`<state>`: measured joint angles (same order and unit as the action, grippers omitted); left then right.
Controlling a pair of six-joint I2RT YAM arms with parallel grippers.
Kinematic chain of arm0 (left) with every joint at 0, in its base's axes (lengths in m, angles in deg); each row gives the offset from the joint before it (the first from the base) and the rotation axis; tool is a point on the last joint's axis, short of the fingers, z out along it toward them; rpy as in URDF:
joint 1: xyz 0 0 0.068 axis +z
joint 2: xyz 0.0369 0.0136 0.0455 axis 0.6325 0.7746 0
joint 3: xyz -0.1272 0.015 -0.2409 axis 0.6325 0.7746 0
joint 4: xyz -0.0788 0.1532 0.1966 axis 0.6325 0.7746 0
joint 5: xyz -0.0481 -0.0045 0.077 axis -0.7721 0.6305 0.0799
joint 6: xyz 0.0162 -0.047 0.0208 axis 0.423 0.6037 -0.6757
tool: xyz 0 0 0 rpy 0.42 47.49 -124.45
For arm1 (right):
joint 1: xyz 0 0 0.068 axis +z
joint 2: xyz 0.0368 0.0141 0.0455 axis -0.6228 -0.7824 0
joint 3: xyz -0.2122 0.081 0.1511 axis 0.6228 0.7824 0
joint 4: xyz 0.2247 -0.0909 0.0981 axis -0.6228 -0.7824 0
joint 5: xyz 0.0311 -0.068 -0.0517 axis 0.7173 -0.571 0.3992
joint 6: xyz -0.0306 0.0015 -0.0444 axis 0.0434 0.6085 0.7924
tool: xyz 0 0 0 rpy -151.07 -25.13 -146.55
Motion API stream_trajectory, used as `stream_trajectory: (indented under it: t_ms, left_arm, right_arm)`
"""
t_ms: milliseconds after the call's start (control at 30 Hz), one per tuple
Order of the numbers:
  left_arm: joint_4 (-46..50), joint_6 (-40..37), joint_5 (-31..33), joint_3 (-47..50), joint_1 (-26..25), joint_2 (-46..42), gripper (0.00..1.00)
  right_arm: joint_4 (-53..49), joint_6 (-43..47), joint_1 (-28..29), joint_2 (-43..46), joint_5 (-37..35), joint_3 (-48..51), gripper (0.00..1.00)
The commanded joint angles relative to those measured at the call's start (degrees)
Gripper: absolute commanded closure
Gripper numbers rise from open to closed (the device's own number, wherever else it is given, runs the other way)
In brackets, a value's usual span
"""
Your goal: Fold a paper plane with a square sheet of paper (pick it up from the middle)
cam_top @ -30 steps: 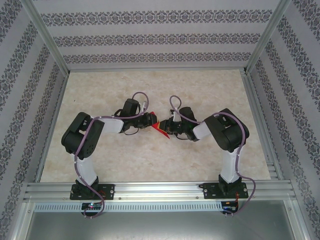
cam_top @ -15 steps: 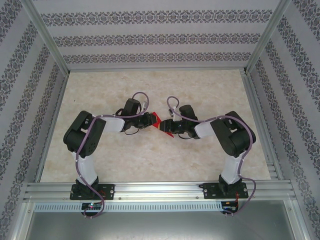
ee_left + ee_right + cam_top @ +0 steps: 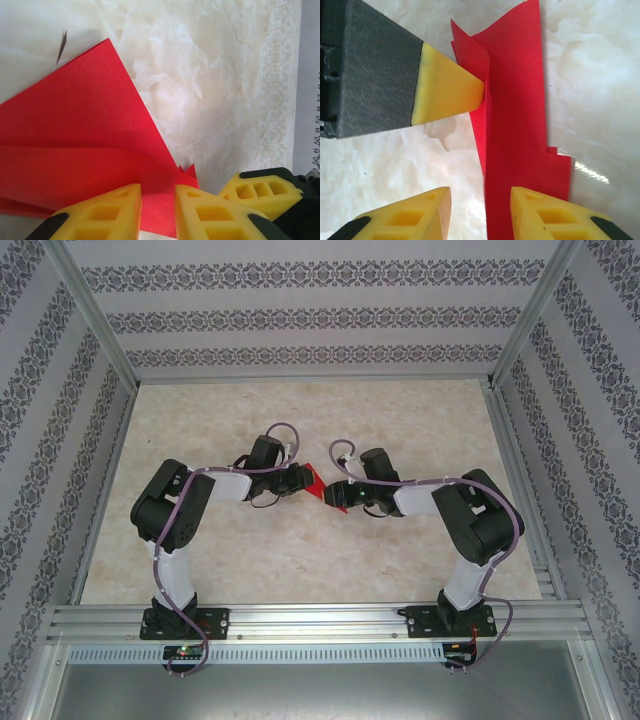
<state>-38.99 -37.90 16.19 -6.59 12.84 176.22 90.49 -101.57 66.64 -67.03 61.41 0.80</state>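
Note:
The square sheet of paper (image 3: 75,135) is bright red and folded into layered flaps, held a little above the table between the two arms (image 3: 316,480). My left gripper (image 3: 157,192) is shut on its near edge, with red paper filling the gap between the yellow fingers. In the right wrist view, one left fingertip (image 3: 450,90) presses the paper (image 3: 520,100) from the left. My right gripper (image 3: 480,195) is open; the paper's long edge runs into the gap close to its right finger without being pinched. In the top view, the left gripper (image 3: 300,480) and right gripper (image 3: 338,496) nearly meet.
The marble-patterned table (image 3: 300,550) has free room all round the grippers. Patterned walls and aluminium posts (image 3: 95,330) enclose it. One of my right fingers (image 3: 257,192) shows close beside the left fingers.
My right gripper has opened and let go of the paper. The right arm's elbow has swung outward to the right. The paper in the left gripper has tipped up slightly.

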Motion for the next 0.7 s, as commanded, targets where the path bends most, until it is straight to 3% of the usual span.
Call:
stream_trajectory:
  t_ms: [0, 200, 667]
  left_arm:
    - [1.56, 0.12, 0.64, -1.46, -0.61, 0.42, 0.75]
    - [2.65, -0.01, 0.88, -2.09, -0.67, 0.55, 0.75]
    - [3.63, -0.23, 0.55, -3.05, -0.6, 0.81, 0.75]
  right_arm:
    - [-1.16, 8.76, 1.21, 2.0, -3.36, 1.13, 0.65]
    - [-3.39, 13.72, 3.3, -0.07, -5.22, -1.01, 0.68]
    - [-3.39, 16.2, 5.3, -2.26, -8.97, -3.12, 0.7]
